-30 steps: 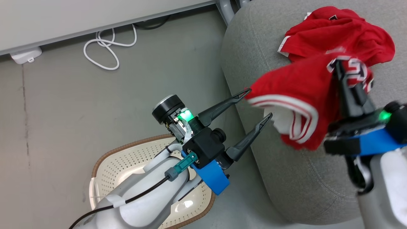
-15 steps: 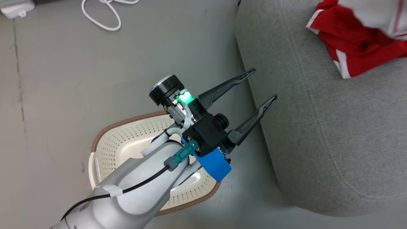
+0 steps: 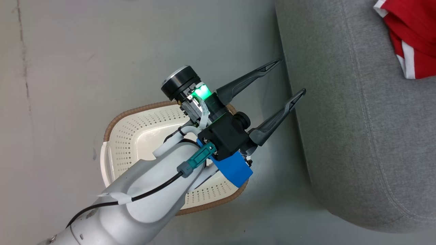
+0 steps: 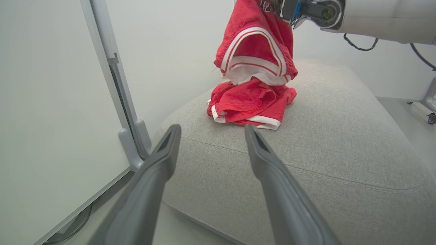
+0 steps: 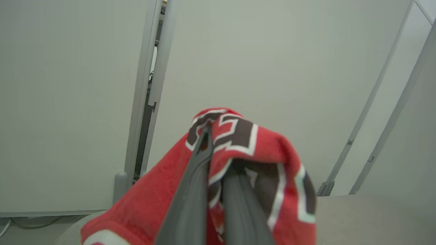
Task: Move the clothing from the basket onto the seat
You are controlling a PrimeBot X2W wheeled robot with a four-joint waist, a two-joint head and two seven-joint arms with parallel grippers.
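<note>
Spanning the right of the head view, the grey seat (image 3: pixel 357 136) stands on the floor (image 3: pixel 85 51), with its rounded edge and stitched seam turned toward the robot. The clothing (image 3: pixel 412 37) is at the seat, well apart from the basket, and a red corner with white trim shows at the top right of the head view. In the left wrist view one garment (image 4: pixel 245 109) lies crumpled on the far part of the cushion. The jersey (image 4: pixel 255 51) hangs over that garment from the right arm (image 4: pixel 374 17). Its white-striped hem is low above the garment, but whether the two touch cannot be told.

The cream basket (image 3: pixel 129 122) sits on the floor near the seat's edge. The pale left forearm partly covers it, and its perforated bottom is in sight.

The left gripper (image 3: pixel 291 76) hovers past the basket's right rim with its fingers pointing at the seat's edge. Its jaws are spread wide, and in the left wrist view the cushion is seen between them (image 4: pixel 212 127).

The right gripper (image 5: pixel 216 156) has its jaws pressed together, pinching the jersey at its black-and-white lettering. The cloth drapes over the right finger.
</note>
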